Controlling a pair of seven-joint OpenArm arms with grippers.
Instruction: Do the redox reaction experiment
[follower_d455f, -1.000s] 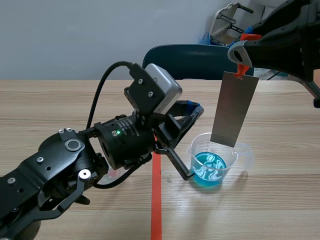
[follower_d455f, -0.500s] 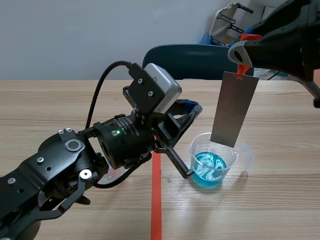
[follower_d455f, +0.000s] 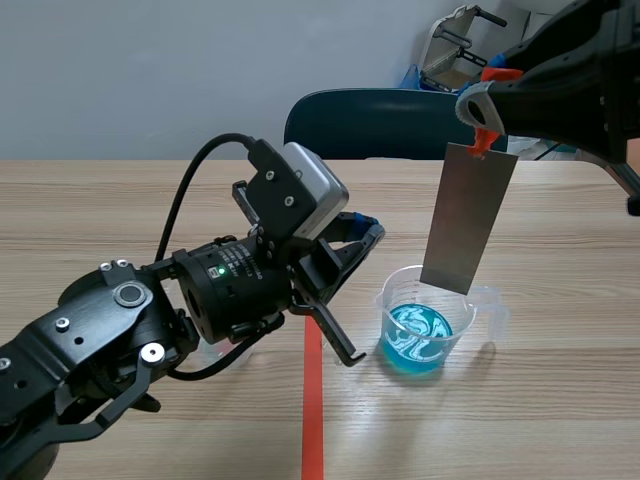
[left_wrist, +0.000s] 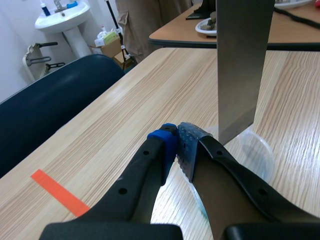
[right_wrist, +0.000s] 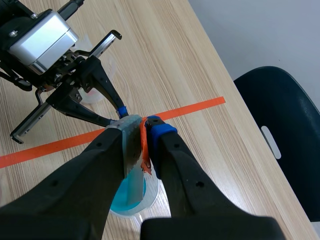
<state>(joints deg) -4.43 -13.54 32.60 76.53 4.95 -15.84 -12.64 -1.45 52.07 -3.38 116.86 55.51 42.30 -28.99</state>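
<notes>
- Directly above the beaker (follower_d455f: 428, 320) of blue liquid on the tabletop (follower_d455f: 560, 400): metal strip (follower_d455f: 468, 220), hanging upright, long axis vertical, lower edge near the rim, apparently clear of the liquid.
- Right pincer (follower_d455f: 487, 118) clenched on an orange clip holding the strip's top end, arm raised high.
- Left pincer (follower_d455f: 368, 225) closed on nothing, low beside the beaker.
- Likely next: further drawing back by the left arm.

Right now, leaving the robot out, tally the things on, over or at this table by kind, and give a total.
metal sheet: 1
orange clip: 1
clear cups: 2 (one with blue liquid, one partly hidden)
chair: 1
Total: 5
</notes>
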